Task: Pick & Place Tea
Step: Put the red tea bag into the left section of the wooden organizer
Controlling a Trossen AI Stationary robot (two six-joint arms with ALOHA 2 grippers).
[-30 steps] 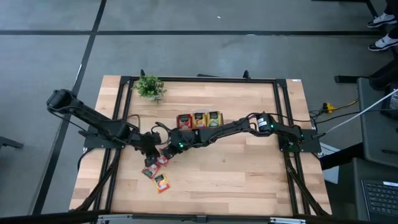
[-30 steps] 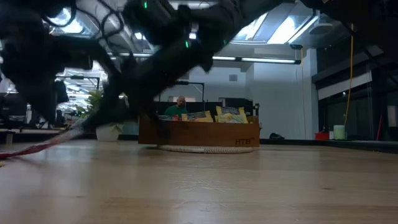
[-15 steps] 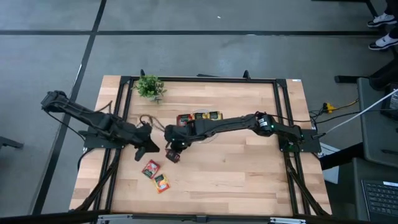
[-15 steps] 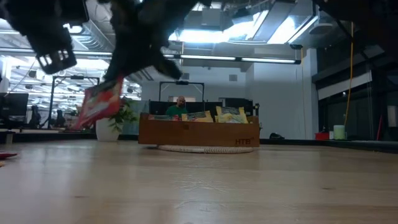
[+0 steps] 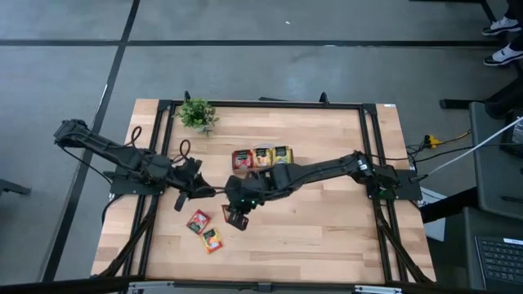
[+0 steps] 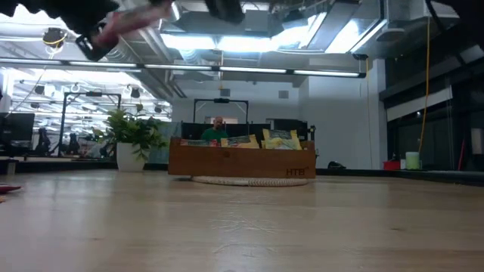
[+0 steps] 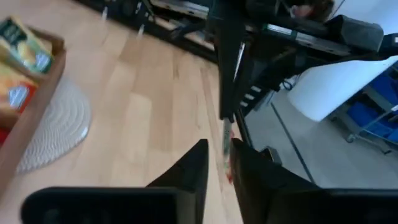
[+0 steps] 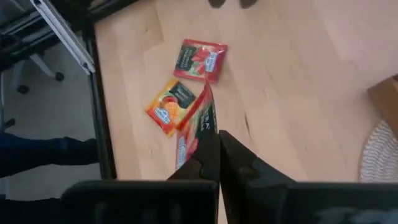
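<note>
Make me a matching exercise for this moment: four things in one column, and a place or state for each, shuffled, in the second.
Things:
1. right hand
2. red sachet
3. potted plant
4. wooden tray

Places or states:
A. at the table's far edge
B. lying flat on the table beside an orange sachet
C. shut on a red sachet, lifted off the table
D. holding stacked sachets in its compartments

Pairs: 1-C, 2-B, 3-A, 4-D
</note>
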